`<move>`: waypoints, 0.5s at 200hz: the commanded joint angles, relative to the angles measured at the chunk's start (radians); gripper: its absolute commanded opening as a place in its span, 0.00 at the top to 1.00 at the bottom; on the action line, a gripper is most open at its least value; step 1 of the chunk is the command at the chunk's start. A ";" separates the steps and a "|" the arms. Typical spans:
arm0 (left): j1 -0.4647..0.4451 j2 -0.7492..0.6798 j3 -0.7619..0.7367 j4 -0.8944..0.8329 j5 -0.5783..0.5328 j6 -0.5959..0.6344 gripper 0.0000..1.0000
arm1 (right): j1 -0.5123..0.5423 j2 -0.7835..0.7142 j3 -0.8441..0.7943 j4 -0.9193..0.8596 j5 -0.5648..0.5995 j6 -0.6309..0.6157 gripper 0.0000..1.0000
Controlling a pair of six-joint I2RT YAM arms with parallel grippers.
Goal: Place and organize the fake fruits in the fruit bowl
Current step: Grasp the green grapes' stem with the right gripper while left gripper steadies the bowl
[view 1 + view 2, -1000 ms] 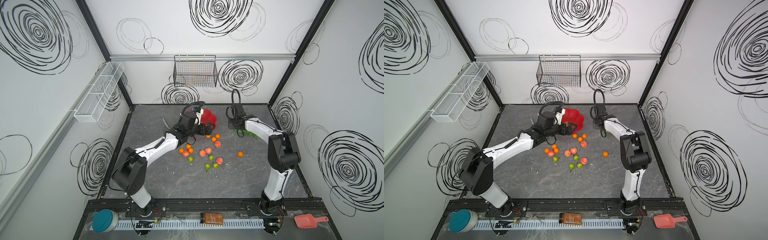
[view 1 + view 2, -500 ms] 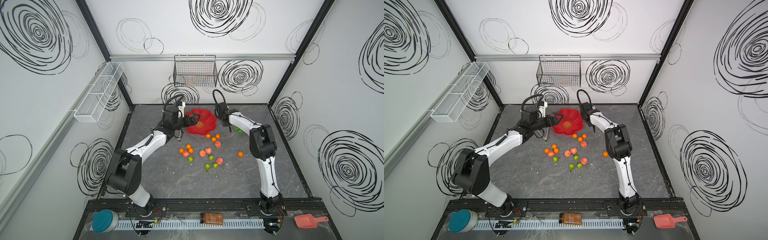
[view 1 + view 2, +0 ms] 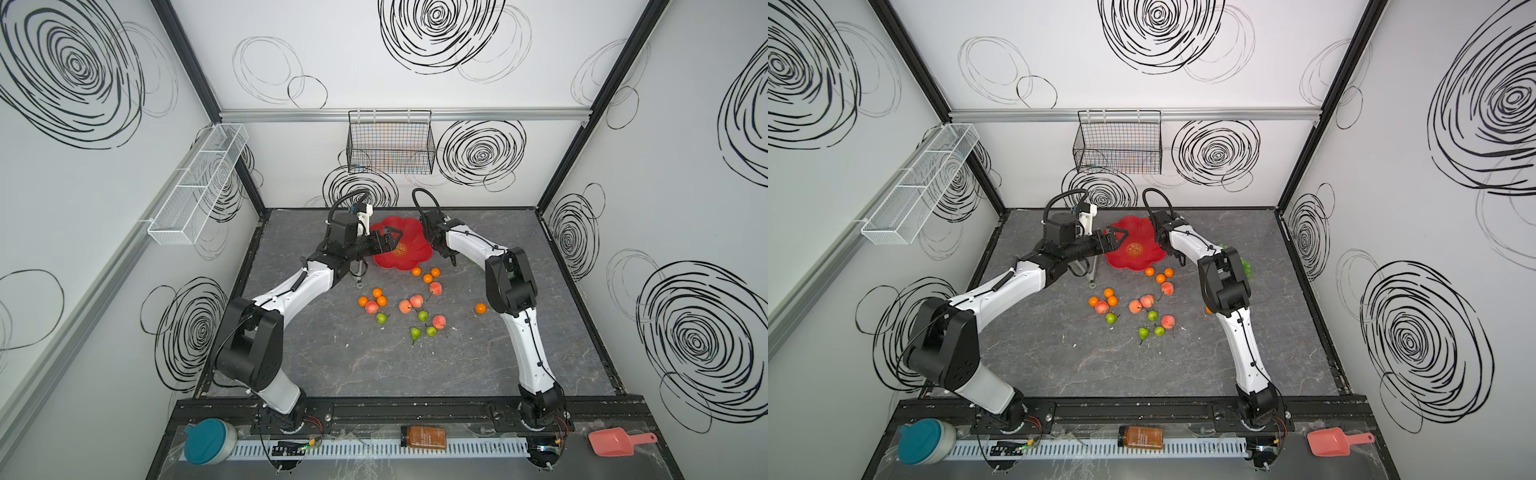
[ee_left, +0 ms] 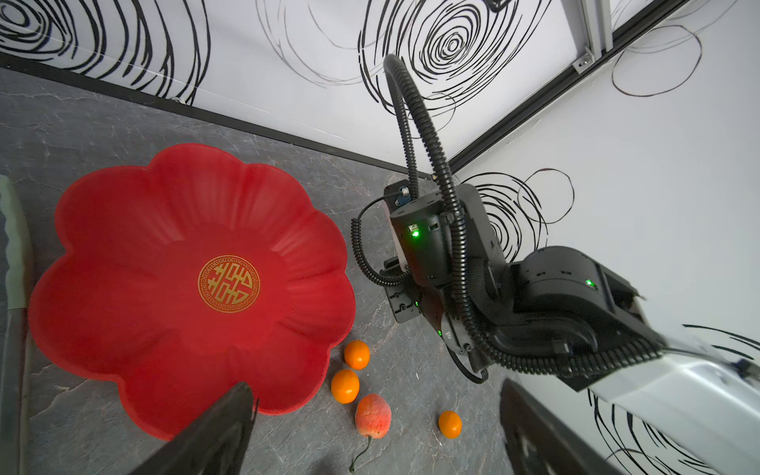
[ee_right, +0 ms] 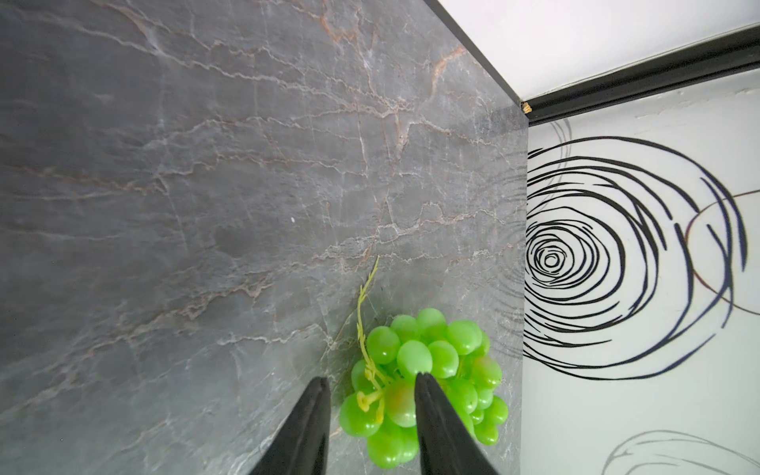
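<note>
Bowl's down flat now. A second ago my left gripper (image 3: 394, 240) had the fruit bowl (image 3: 411, 226) tipped up on its edge; now it sits level near the middle of the surface's back edge, gold mark facing up and nothing in it yet. Left fingers have let go and hang wide apart over the bowl's left rim. My right arm was up by the bowl's right rim half a second back and has since just turned its wrist and dipped a little toward the grapes (image 5: 432, 357).

So the grapes look like the next job, and the right gripper (image 5: 370, 378) is clearly the nearer one. They lie right of the bowl, toward the right edge of the surface. My right fingers are apart, not clamped on anything. The catch: the bunch isn't centred in the gap. One fingertip sits over the grapes, the other over bare stone, with the stem and only part of the bunch between them. The bunch's long axis seems to run roughly the way my fingers point, so I'd nudge sideways, then squeeze across its width.

Tangerines (image 3: 427, 279), peaches (image 3: 405, 306) and pears (image 3: 415, 332) are scattered mid-surface, untouched.
</note>
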 commanded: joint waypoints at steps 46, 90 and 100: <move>0.002 -0.001 0.002 0.068 0.034 -0.021 0.04 | -0.012 0.055 0.034 -0.049 0.054 0.000 0.63; 0.006 -0.006 0.001 0.073 0.040 -0.018 0.04 | -0.016 0.067 0.030 -0.059 0.070 0.007 0.66; 0.007 -0.004 -0.001 0.079 0.047 -0.021 0.04 | -0.015 0.068 0.029 -0.059 0.072 0.007 0.68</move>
